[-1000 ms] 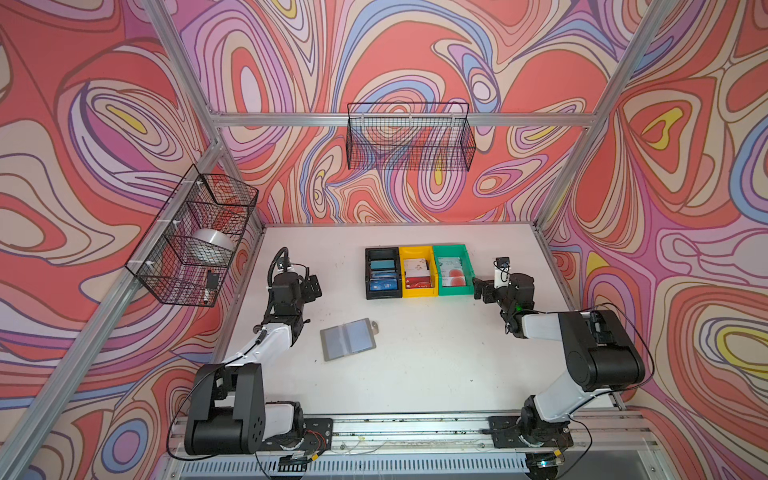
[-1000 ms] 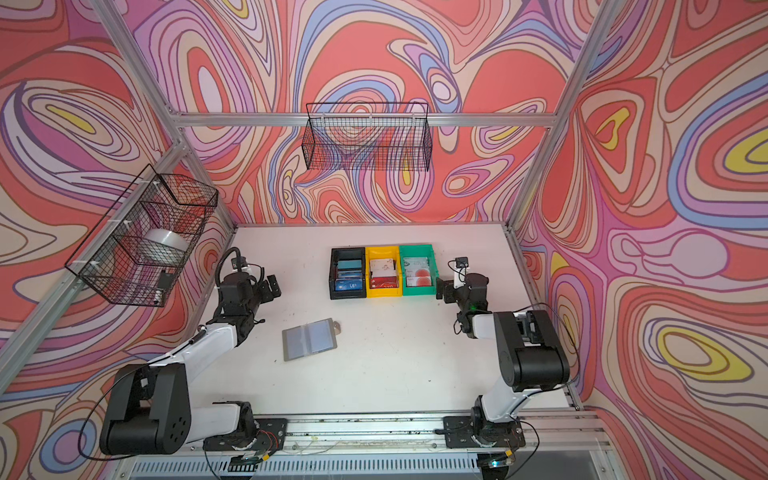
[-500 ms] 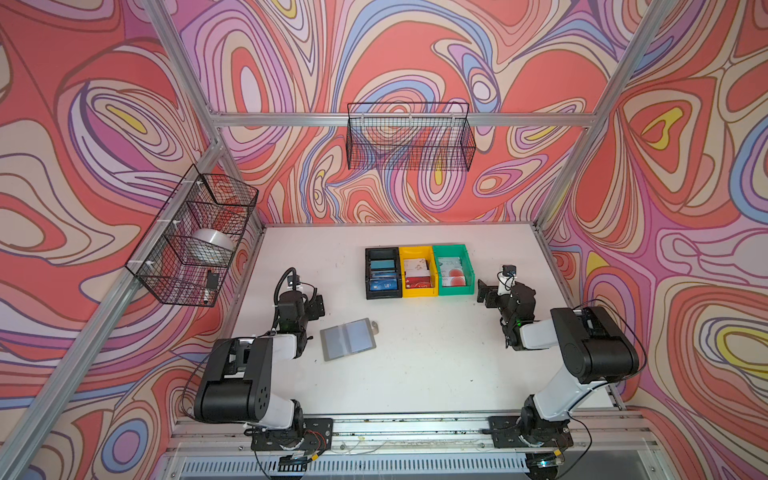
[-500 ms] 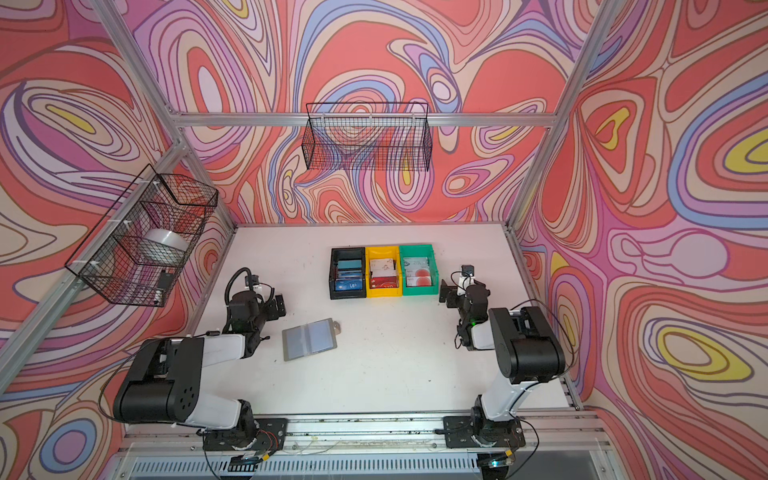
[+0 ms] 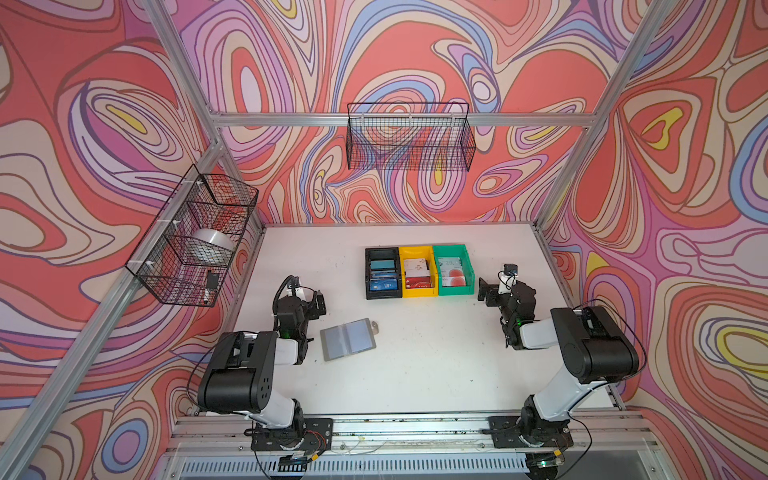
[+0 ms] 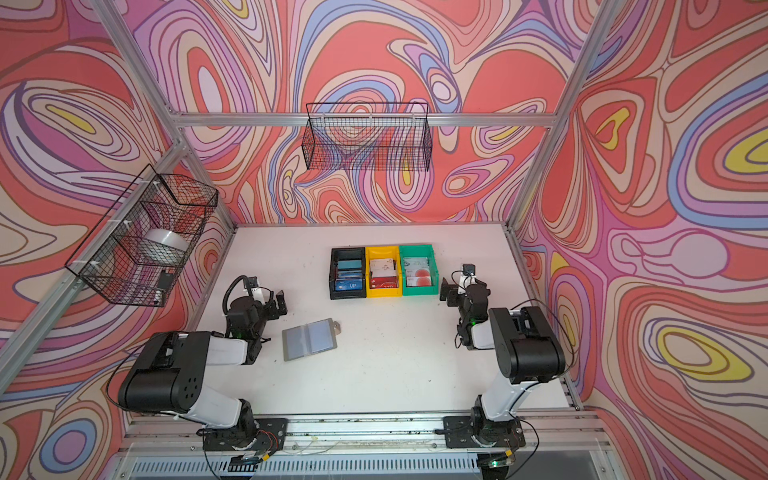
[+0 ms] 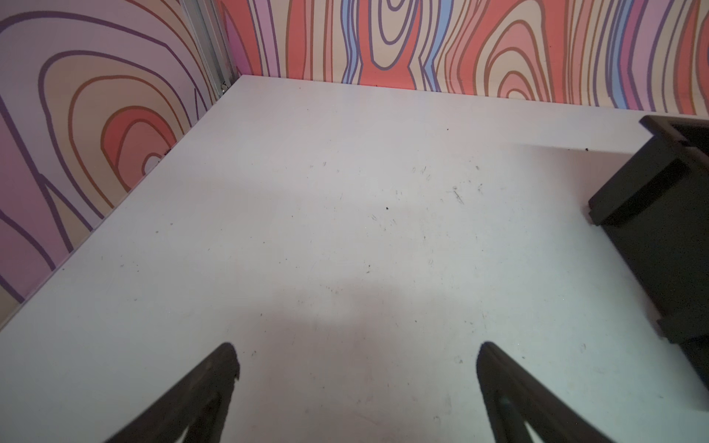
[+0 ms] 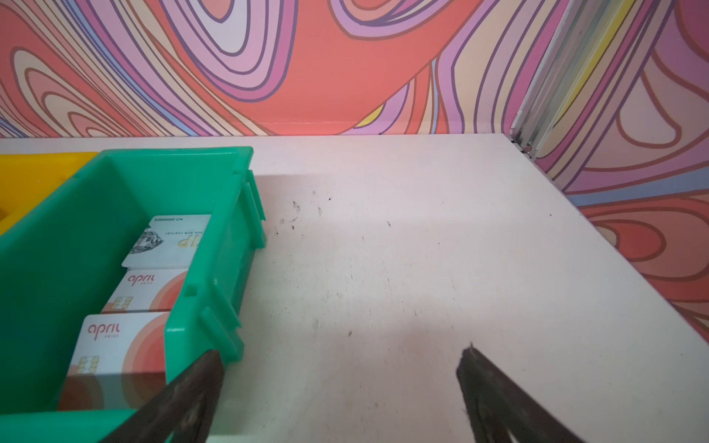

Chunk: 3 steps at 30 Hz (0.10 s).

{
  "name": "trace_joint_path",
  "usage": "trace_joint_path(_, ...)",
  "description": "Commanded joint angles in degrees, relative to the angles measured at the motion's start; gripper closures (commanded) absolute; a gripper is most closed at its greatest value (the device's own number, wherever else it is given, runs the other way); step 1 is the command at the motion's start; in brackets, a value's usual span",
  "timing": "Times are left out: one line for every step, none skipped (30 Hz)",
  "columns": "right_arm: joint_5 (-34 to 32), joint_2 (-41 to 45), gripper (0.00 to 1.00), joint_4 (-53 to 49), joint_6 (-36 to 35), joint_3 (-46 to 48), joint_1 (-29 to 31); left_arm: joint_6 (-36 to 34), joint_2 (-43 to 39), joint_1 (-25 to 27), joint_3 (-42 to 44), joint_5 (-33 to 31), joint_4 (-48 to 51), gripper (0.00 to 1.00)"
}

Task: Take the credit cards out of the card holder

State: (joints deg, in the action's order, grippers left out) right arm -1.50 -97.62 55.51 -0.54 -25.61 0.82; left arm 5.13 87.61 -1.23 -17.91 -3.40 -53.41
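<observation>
Left claw point(image 7: 356, 360) wide, empty, over bare counter point(image 5: 415, 365). Right claw point(image 8: 341, 360) wide, empty, just beside green bin point(image 5: 453, 251). I see card holder point(image 5: 348, 338) lying open, flat on counter, right of left claw. Credit cards point(image 8: 115, 341) sit farther back, in black bin point(image 5: 368, 274), yellow bin point(image 5: 417, 251), green bin.

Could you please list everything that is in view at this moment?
card holder: one, grey, lying on the white table, beside the left arm.
bins: three in a row mid-table: black bin, yellow bin, green bin.
credit cards: several; blue in black, red and whitish in yellow, whitish with red spots in green.
wire baskets: two, black, back wall and left wall.
roll: one, whitish, in the left-wall basket.
left gripper: open, empty.
right gripper: open, empty, beside the green bin.
</observation>
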Motion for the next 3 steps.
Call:
trace_joint_path(-1.6,-0.7,0.02,-0.8,1.1,-1.3,0.0,-0.5,-0.2,-0.2,-0.8,-0.8,-1.3,0.00)
trace_joint_path(-1.6,-0.6,0.02,-0.7,1.1,-1.2,-0.1,-0.8,0.5,-0.2,-0.7,-0.3,-2.9,0.00)
trace_joint_path(-2.0,-0.5,0.02,-0.2,0.9,-1.0,0.0,-1.2,0.2,-0.2,-1.0,1.2,-1.8,0.00)
